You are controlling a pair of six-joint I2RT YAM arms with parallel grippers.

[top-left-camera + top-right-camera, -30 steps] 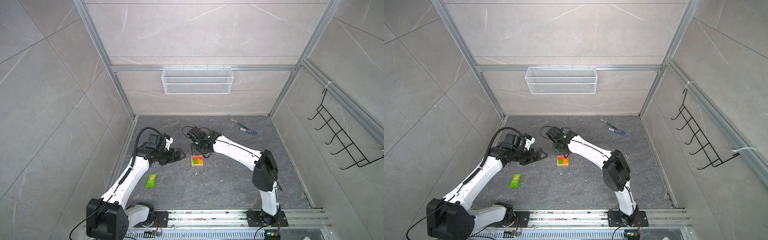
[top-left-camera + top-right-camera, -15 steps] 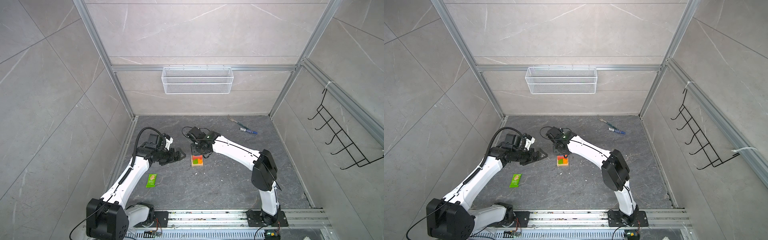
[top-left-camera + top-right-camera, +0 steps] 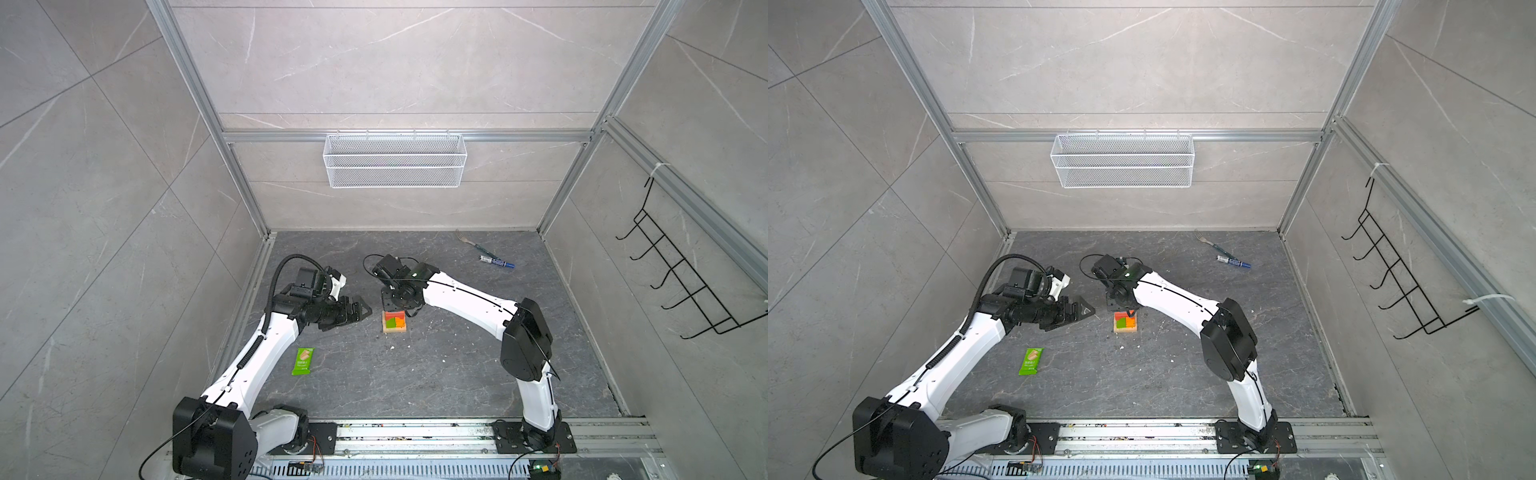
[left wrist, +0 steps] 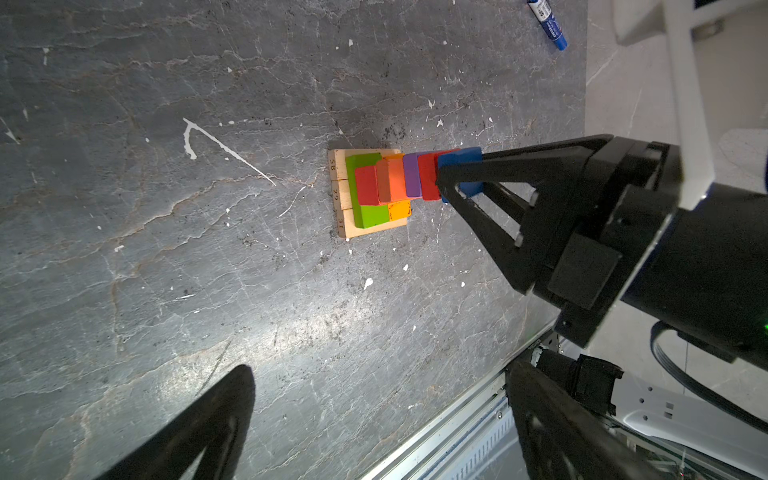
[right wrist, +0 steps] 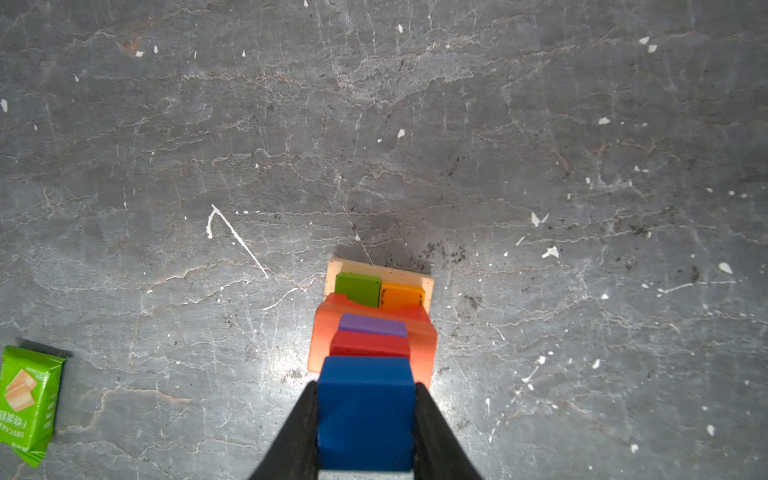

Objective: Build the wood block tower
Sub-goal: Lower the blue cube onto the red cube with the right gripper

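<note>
Grey stone-look counter (image 3: 436, 374), with the tower (image 3: 394, 322) sitting about mid-counter. Right hand (image 5: 365, 390) comes straight down on it, clamped on both sides of the blue cube (image 5: 365, 428), which looks seated on the red cube (image 5: 370, 345) at the very top. Left hand (image 3: 362, 309) hangs wide apart and empty just left of the stack, not touching. Guessing the next bit is let go and pull straight up, any sideways drag and it topples.

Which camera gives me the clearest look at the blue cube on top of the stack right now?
The right wrist view: the blue cube fills the foreground, clamped in the right gripper. The left wrist view shows it from the side, partly behind the gripper. In both top views the right arm hides it.
</note>
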